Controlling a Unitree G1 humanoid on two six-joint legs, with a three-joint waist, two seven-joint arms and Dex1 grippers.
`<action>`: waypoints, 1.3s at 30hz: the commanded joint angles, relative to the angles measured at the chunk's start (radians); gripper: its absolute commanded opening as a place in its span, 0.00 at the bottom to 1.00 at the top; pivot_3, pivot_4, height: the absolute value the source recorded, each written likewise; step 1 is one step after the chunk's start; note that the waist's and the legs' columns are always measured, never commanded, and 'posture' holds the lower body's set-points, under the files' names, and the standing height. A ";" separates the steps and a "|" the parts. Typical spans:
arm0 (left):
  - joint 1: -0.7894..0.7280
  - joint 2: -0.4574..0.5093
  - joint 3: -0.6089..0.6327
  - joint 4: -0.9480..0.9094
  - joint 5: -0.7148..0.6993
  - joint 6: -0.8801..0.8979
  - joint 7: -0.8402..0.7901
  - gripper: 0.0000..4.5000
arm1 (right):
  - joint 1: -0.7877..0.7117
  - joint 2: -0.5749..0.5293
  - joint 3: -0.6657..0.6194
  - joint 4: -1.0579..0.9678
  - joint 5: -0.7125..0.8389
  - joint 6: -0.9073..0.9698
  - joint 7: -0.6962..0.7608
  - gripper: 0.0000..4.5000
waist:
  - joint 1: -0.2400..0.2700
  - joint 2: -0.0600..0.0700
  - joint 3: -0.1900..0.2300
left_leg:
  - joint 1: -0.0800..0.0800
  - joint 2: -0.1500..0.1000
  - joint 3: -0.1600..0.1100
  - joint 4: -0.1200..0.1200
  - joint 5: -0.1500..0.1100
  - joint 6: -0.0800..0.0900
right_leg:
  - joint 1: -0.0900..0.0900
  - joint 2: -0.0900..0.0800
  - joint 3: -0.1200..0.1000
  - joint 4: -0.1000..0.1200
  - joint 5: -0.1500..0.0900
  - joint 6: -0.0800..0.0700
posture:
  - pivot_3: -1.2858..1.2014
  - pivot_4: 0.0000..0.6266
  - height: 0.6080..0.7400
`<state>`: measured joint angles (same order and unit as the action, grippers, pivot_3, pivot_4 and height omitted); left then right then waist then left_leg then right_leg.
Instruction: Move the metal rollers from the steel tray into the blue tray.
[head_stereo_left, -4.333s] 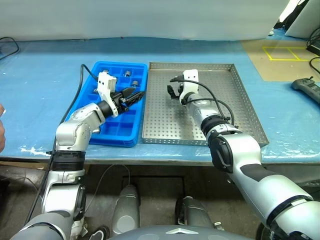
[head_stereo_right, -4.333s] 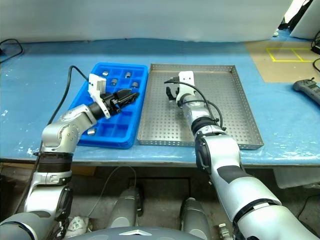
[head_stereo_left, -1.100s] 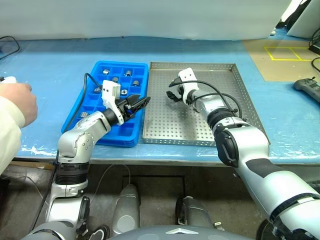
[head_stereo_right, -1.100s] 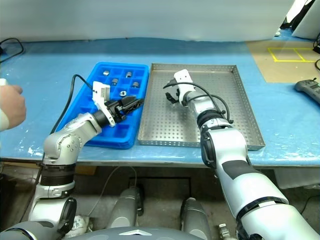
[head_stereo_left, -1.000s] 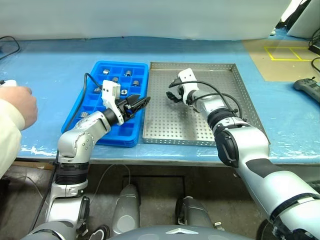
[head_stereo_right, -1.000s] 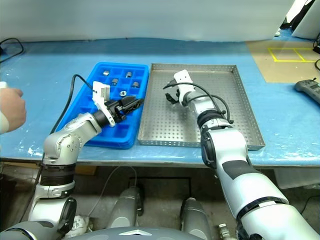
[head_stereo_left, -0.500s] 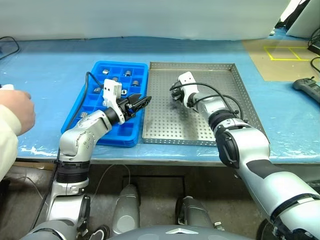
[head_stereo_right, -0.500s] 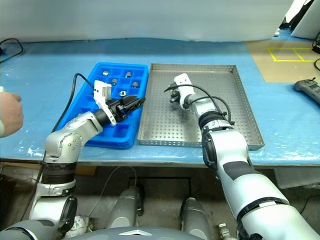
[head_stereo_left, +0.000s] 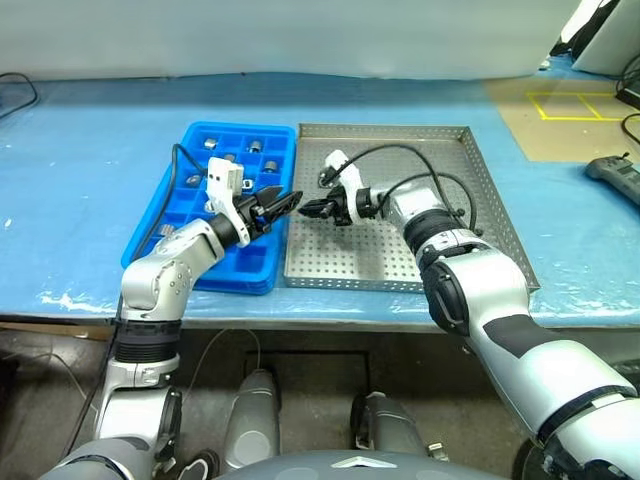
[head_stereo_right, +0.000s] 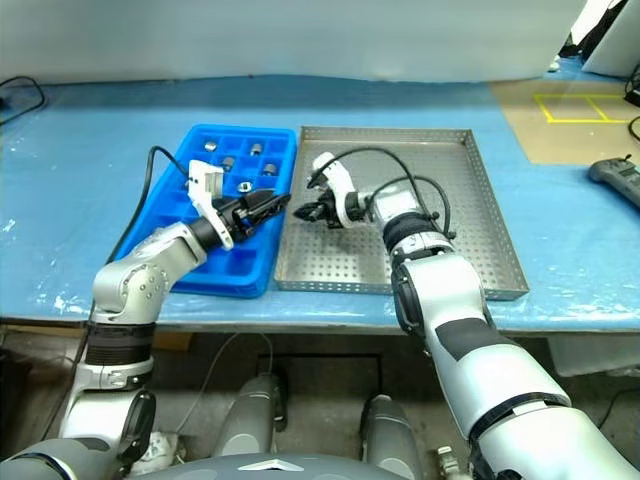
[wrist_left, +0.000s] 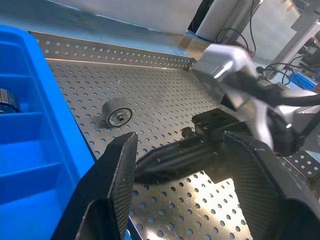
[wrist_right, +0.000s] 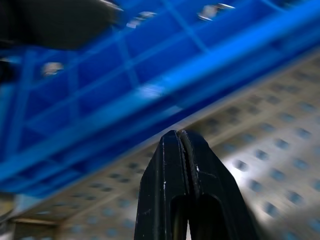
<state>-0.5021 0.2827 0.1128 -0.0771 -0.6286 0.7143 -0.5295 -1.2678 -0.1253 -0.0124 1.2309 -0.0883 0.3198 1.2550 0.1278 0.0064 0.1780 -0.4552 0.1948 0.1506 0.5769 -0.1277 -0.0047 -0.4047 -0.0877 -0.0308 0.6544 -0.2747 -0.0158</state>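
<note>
Several metal rollers sit in far compartments of the blue tray. One more roller lies on the steel tray, near the blue tray's edge. My left gripper hovers open over the blue tray's right rim, pointing toward the steel tray. My right gripper is shut with nothing visible between its fingers. It points left, low over the steel tray's left side. In the left wrist view its tips reach in between the left gripper's spread fingers. In the right wrist view, the pressed-together fingers face the blue tray.
Both trays lie side by side on a blue-covered table. A black handheld controller rests at the far right. A tan mat with yellow tape lies behind it. The table's front edge runs just below the trays.
My right gripper has shut and swung left across the steel tray until it points at the left gripper. The person's hand at the left has left the view. The left gripper held still.
</note>
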 joint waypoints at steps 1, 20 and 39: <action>-0.025 -0.006 -0.003 0.002 0.001 -0.030 -0.018 0.65 | -0.021 -0.039 0.015 -0.131 0.077 0.077 0.213 0.01 | 0.002 0.000 0.000 | 0.000 0.000 0.000 0.001 0.000 0.001 | 0.000 0.000 0.000 0.000 0.000 0.000 | 0.57 0.24 1.00; -0.042 0.015 0.010 -0.004 -0.011 -0.004 -0.033 0.65 | -0.028 -0.018 -0.102 0.072 0.090 -0.275 -0.516 0.82 | -0.004 0.000 0.000 | 0.000 0.002 0.001 0.000 0.002 0.000 | -0.001 0.001 0.000 0.000 0.001 -0.003 | 0.57 0.24 1.00; -0.611 0.061 -0.212 0.855 0.545 -0.643 -0.086 0.65 | -0.006 -0.067 -0.221 -0.137 0.198 -0.345 -0.810 0.82 | 0.003 0.000 0.000 | -0.002 -0.001 0.000 0.000 0.003 -0.002 | -0.002 0.001 0.001 0.000 0.005 0.004 | 0.52 0.24 1.00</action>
<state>-1.0460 0.3272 -0.0715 0.6861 -0.1367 0.1462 -0.5583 -1.2992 -0.1796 -0.2239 1.1761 0.0816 -0.0161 0.4389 0.1307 0.0060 0.1783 -0.4565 0.1908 0.1508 0.5769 -0.1244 -0.0061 -0.4062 -0.0871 -0.0295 0.6539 -0.2697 -0.0116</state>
